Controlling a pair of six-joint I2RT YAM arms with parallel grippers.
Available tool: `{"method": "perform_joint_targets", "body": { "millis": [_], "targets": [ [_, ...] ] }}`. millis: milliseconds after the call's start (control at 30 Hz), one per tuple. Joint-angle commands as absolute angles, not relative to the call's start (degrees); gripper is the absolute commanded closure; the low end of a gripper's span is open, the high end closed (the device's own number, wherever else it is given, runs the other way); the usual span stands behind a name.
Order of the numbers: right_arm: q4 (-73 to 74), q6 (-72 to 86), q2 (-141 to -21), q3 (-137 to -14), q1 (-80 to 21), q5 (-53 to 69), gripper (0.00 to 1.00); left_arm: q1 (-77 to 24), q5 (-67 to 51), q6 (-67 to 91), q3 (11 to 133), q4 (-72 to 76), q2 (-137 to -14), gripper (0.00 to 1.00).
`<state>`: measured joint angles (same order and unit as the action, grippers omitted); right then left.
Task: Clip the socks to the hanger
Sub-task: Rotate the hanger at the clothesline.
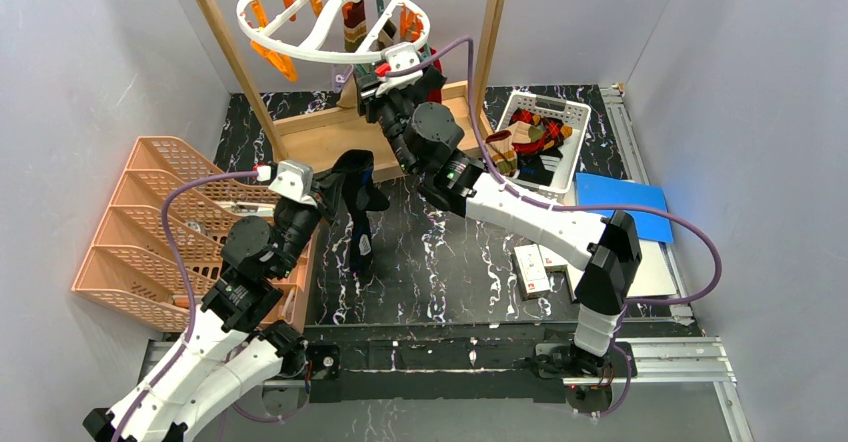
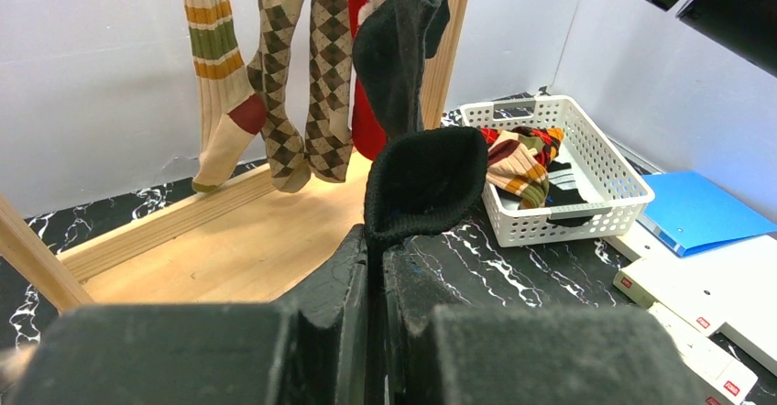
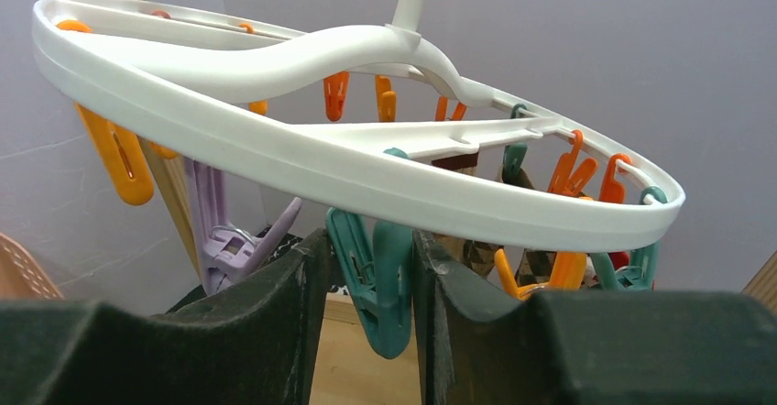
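Observation:
The hanger (image 1: 262, 34) is a white ring with orange and teal clips, hung from the wooden frame. It fills the right wrist view (image 3: 275, 153). Several socks hang from it: striped (image 2: 218, 57), argyle (image 2: 279, 93), red (image 2: 365, 125) and black (image 2: 403, 48). My left gripper (image 1: 338, 184) is shut on a black sock (image 1: 361, 230) that dangles over the table. In the left wrist view its cuff (image 2: 426, 180) stands above the closed jaws of the gripper (image 2: 377, 245). My right gripper (image 1: 368, 84) is under the ring's near rim. Its fingers (image 3: 293, 295) are closing on a teal clip (image 3: 380, 290).
A white lattice basket (image 1: 578, 110) at the right holds more socks (image 1: 535, 134); it also shows in the left wrist view (image 2: 550, 217). Orange racks (image 1: 150, 212) stand at the left. A blue folder (image 1: 625, 202) and white boxes (image 1: 530, 267) lie at the right. The wooden frame's base (image 1: 320, 134) lies under the hanger.

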<state>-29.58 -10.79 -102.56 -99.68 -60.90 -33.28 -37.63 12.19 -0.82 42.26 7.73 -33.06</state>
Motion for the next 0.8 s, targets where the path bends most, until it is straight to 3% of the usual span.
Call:
{"method": "perform_joint_targets", "body": {
  "millis": [0,600,767],
  "targets": [
    [-28.9,-9.5,-100.7,-103.4,-61.2,-33.8,0.57,-37.9,11.6,-0.4,42.0,10.5,-32.9,1.0],
    [-18.5,-2.6,-99.6,-108.6,-61.1,-31.2,0.85,-37.9,11.6,-0.4,41.5,11.5,-33.1,1.0],
    [-17.4,-2.4,-98.9,-108.3,-60.9,-30.7,0.83,-37.9,11.8,-0.4,41.6,11.8,-33.3,1.0]
  ]
}}
